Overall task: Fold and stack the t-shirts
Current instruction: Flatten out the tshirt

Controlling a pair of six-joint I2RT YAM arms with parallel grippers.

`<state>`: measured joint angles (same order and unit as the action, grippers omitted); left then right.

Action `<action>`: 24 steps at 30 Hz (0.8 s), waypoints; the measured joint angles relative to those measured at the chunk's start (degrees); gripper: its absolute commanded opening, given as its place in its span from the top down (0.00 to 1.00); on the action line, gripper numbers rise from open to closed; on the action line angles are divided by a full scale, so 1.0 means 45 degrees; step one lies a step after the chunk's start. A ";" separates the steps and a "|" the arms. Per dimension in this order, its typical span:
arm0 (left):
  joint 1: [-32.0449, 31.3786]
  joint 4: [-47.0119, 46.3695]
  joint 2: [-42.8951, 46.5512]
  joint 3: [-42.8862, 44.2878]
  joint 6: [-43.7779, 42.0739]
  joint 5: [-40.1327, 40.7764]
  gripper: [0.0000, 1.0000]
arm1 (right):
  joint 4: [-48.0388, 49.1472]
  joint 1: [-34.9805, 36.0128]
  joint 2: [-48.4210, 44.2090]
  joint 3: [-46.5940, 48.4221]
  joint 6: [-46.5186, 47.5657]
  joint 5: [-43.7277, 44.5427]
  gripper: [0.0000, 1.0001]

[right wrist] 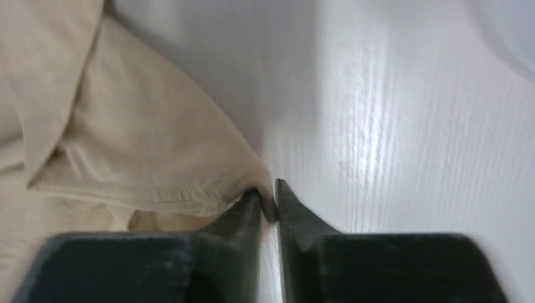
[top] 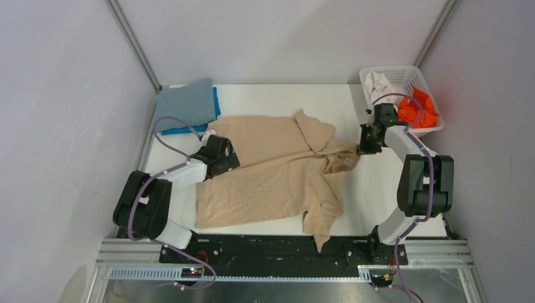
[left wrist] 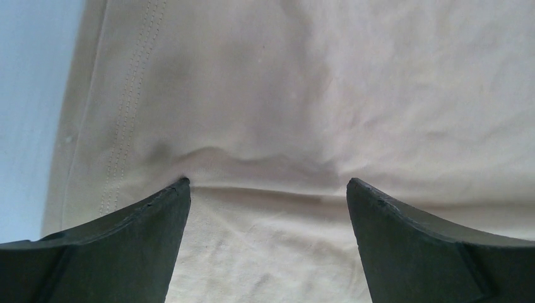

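Observation:
The tan collared t-shirt (top: 271, 173) lies spread across the middle of the white table. My left gripper (top: 222, 153) is open over its left edge, its dark fingers (left wrist: 145, 221) resting on the tan cloth (left wrist: 284, 95) by a stitched hem. My right gripper (top: 361, 149) is slightly open at the shirt's right sleeve edge (right wrist: 208, 189), low over the table. A folded grey-blue t-shirt (top: 186, 104) lies on a bright blue one (top: 189, 129) at the back left. A white t-shirt (top: 380, 83) and an orange t-shirt (top: 419, 110) sit in the basket.
The white lattice basket (top: 378, 71) stands at the back right corner, close behind my right arm. Grey walls with metal rails enclose the table. A black rail runs along the near edge by the arm bases.

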<state>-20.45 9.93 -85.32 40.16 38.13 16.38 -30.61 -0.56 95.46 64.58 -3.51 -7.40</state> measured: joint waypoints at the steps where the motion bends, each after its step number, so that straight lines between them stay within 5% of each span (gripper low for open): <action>1: 0.0146 -0.0005 0.0000 0.0010 -0.0049 -0.0092 0.00 | -0.0262 -0.0321 0.0000 0.0102 -0.0083 0.0083 0.42; 7: 0.0321 0.0112 -0.0107 0.0175 -0.0374 -0.0442 0.00 | -0.1234 -0.0262 -0.0005 0.1229 -0.0413 0.1574 0.17; 11: 0.0364 0.0214 -0.0117 0.0262 -0.0534 -0.0661 0.00 | -0.1107 0.1311 -0.0466 0.1622 -0.0219 0.3045 0.01; 17: 0.0413 0.0306 -0.0155 0.0325 -0.0709 -0.0840 0.00 | 0.0097 0.5600 -0.0481 0.1802 0.1190 0.3915 0.02; 24: 0.0418 0.0330 -0.0155 0.0340 -0.0831 -0.0918 0.00 | 0.0437 0.7295 0.2118 0.3099 0.2477 0.5158 0.30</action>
<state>-18.57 11.42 -86.02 41.69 34.39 12.25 -28.64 32.27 104.99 78.52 7.64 15.81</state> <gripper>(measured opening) 0.995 0.822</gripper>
